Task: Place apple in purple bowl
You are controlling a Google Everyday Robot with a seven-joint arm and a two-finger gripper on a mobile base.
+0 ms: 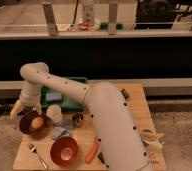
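Apple (37, 122) rests inside the purple bowl (25, 126); the gripper (18, 107) hangs just beyond its far-left rim.
Whether the gripper is apart or together cannot be told. A low sweep away could clip the rim and shove the bowl toward the table's (136, 107) left edge.

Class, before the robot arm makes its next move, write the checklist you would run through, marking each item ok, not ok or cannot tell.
1. Small round orange-yellow apple lies inside the round dark purple bowl: ok.
2. Gripper is off the apple, outside the bowl's upper-left rim: ok.
3. Gripper carries nothing: cannot tell.
4. Purple bowl sits upright on the wooden table: ok.
5. Orange-red bowl holds no fruit: ok.
6. Long orange stick lies on the table, outside both bowls: ok.
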